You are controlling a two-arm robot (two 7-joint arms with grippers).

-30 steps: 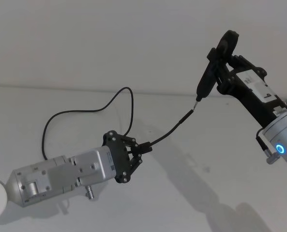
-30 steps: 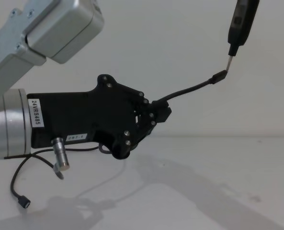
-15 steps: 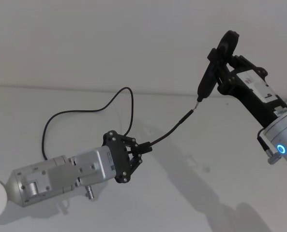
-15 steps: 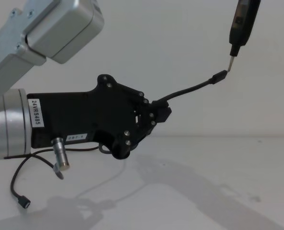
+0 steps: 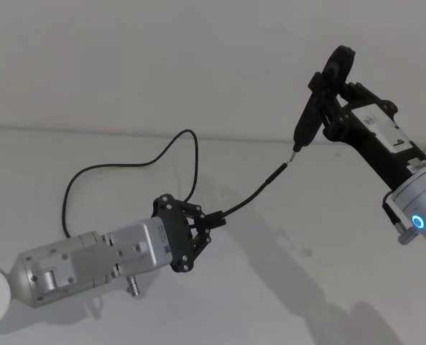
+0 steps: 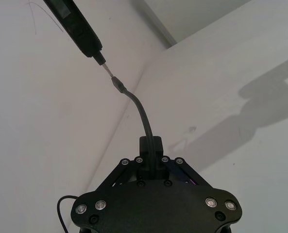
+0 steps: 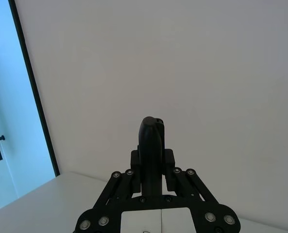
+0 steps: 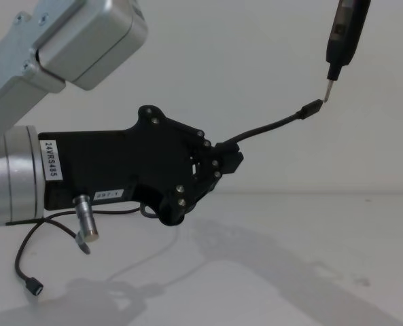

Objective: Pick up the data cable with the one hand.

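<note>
You're gripping the data cable [image 5: 252, 194] w/ the left gripper [image 5: 211, 219], plug end raised; pickup's basically done. Right gripper [image 5: 326, 97] is clamping the pen tool [image 5: 306, 118] nearby.

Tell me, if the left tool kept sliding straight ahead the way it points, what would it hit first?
Probably the thin metal tip of the pen-shaped tool held by the right tool. The left tool holds the data cable, whose plug nearly meets that tip.
</note>
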